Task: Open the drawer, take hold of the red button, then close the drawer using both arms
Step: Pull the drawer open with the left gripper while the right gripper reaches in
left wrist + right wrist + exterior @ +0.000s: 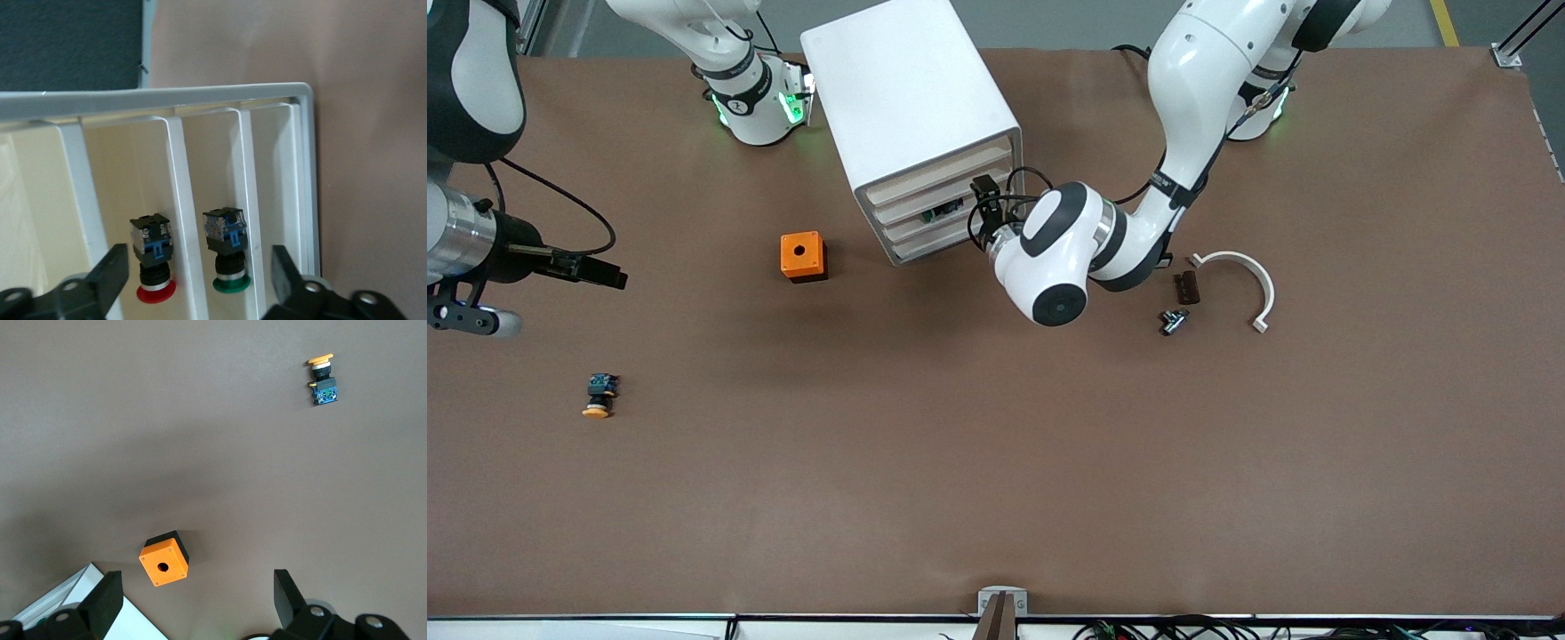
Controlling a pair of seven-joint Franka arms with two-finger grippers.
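Lying in a compartment of the drawer, the button sat beside a green-capped one. Left gripper hovered over both, fingers spread, holding nothing. Right gripper waited over the bench near the orange box, fingers wide and empty.

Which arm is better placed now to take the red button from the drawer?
The left arm. Its pincer is open at the drawer, close to the red button. The right pincer waits open above the table.
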